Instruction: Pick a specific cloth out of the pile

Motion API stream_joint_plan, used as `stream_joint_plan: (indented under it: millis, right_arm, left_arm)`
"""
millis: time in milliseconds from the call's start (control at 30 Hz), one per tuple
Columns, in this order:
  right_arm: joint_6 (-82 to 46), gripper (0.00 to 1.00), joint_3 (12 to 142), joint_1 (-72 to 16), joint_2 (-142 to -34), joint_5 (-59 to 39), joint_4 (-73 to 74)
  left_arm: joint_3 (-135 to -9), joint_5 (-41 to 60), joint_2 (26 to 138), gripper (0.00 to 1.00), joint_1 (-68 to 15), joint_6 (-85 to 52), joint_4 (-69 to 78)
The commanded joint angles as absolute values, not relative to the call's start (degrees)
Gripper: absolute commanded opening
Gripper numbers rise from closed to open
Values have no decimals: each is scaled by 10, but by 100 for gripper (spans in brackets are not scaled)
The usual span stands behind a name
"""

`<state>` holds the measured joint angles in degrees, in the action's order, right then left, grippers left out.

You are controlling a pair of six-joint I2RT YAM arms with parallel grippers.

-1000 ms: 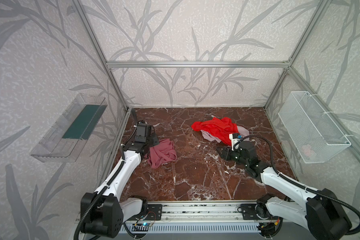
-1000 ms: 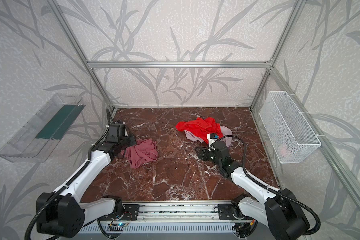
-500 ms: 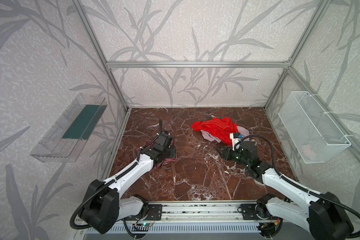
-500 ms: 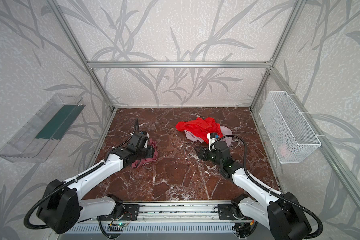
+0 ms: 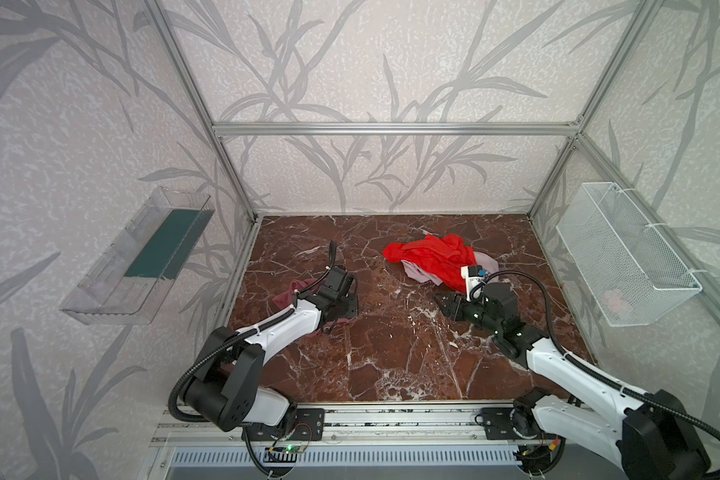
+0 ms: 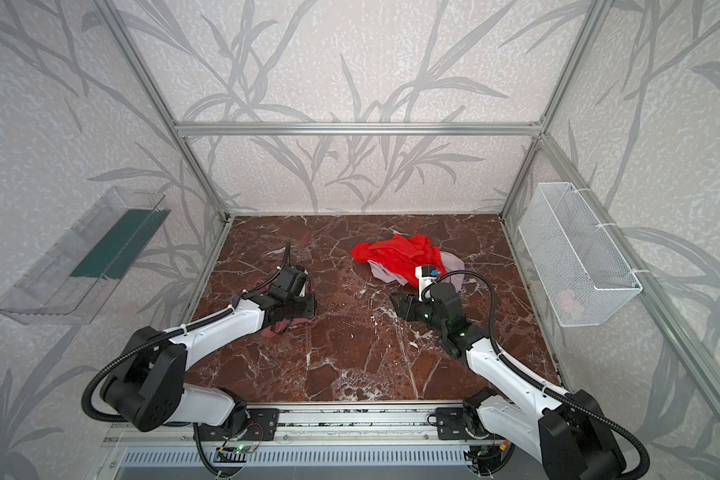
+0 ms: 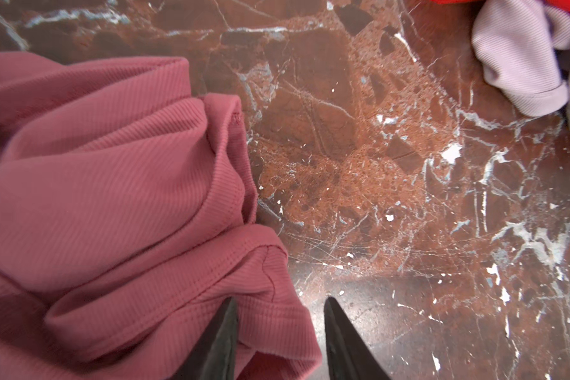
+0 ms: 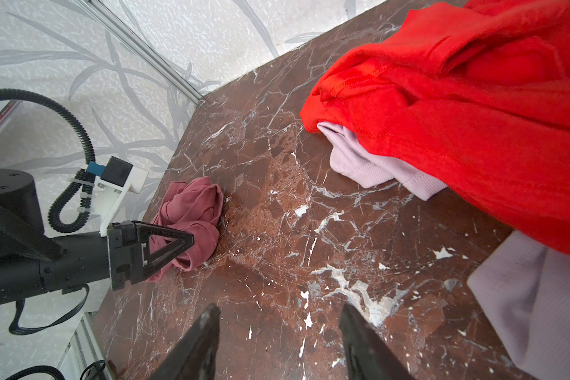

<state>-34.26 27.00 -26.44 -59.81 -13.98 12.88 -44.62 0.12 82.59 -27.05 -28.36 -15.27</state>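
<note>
The dusty-rose cloth (image 5: 292,291) lies crumpled on the marble floor at the left, apart from the pile, and the left arm hides most of it in both top views. My left gripper (image 7: 278,301) is low over the edge that faces the pile. Its jaws are open, with a folded hem of the cloth (image 7: 112,184) between them, and one fingertip is just above the fabric. The pile, a bright red cloth (image 5: 433,257) over a pale lilac one (image 5: 416,272), sits at the back right. My right gripper (image 8: 278,311) hovers open and empty in front of the pile.
A white wire basket (image 5: 624,257) hangs on the right wall with something pale pink inside. A clear plastic tray (image 5: 142,257) is fixed to the left wall. Aluminium posts mark the floor's corners. A rail (image 5: 391,415) runs along the front edge.
My left arm has swung from behind the dusty-rose cloth to over it and come down at the edge nearest the pile. The right arm has not moved.
</note>
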Motion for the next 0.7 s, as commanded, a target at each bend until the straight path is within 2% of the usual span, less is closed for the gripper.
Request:
stream_joint_plan:
  millis: [0,133,267,333,433,467,667]
  right_arm:
    - [-342,59,266,-262,-595,-135,128]
    - [-341,59,262,-262,-595,-131,130]
    - [-340,59,259,-262,-597,-130,134]
    - [-339,59,259,-262,-597,-128,133]
    - [-339,59,257,-262,-596,-127,133]
    - [-338,59,257,-262,-596,-126,132]
    - [-337,59,254,-261,-600,-123,136]
  left_arm:
    - [-457,-2,836,45,-273,-295,-139]
    - [-464,-25,853,45,-273,-290,-145]
    - [-472,-51,875,38,-273,-285,-155]
    - [-474,-63,885,29,-273,-284,-161]
    - [-475,-72,888,3,-273,-285,-165]
    - [-475,-71,885,0,-273,-286,-166]
    - [-484,-87,819,0,-272,-299,-190]
